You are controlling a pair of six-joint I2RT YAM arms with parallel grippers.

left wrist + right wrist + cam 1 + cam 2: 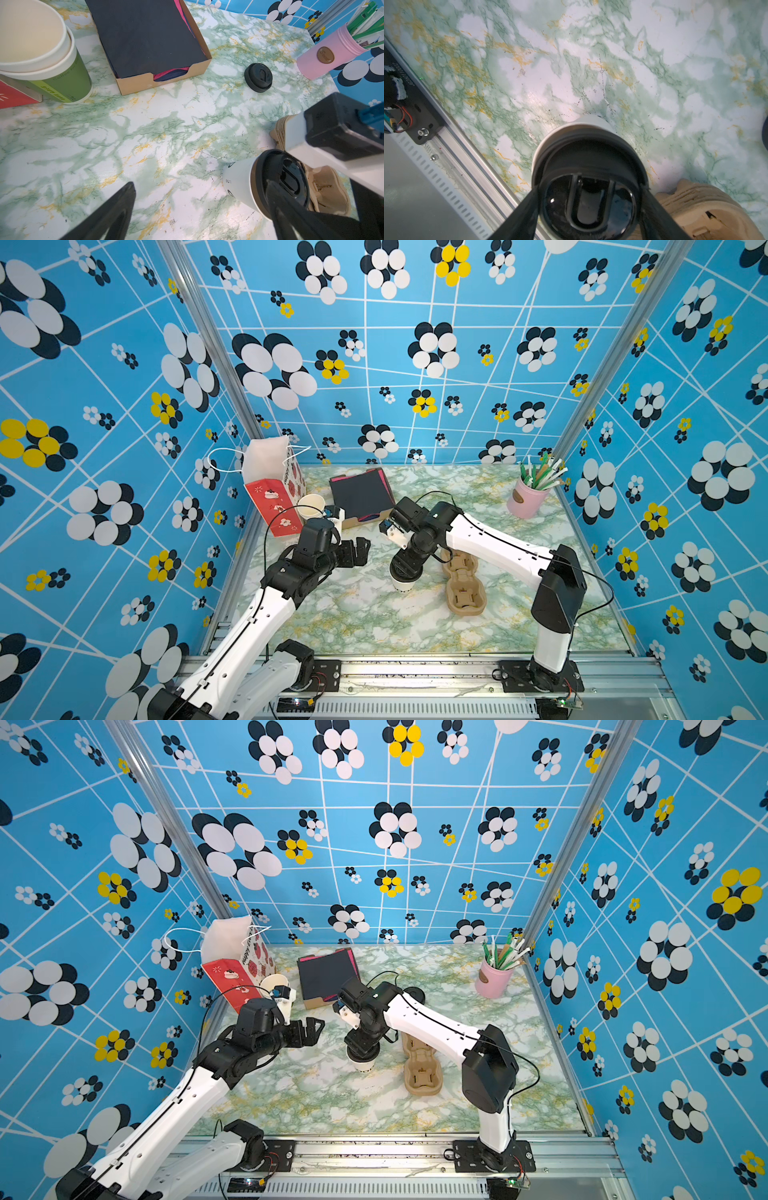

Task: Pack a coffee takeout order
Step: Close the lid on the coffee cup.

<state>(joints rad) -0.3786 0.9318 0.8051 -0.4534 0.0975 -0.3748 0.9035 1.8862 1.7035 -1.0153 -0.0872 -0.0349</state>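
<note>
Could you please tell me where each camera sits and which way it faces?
Top views: high at the front, looking down at the table; both arms show.
Left wrist: low over the table, facing the napkin box; the open left end effector shows.
Right wrist: down onto the white cup; the right end effector clasps its black lid.
Shared: all show the cup.

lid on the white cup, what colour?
Black lid, glossy; shows best in the right wrist view.

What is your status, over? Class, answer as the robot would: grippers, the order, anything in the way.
Left gripper open, empty. Right gripper shut on black lid, lid on white cup. Cup carrier close beside cup. Over.
</note>
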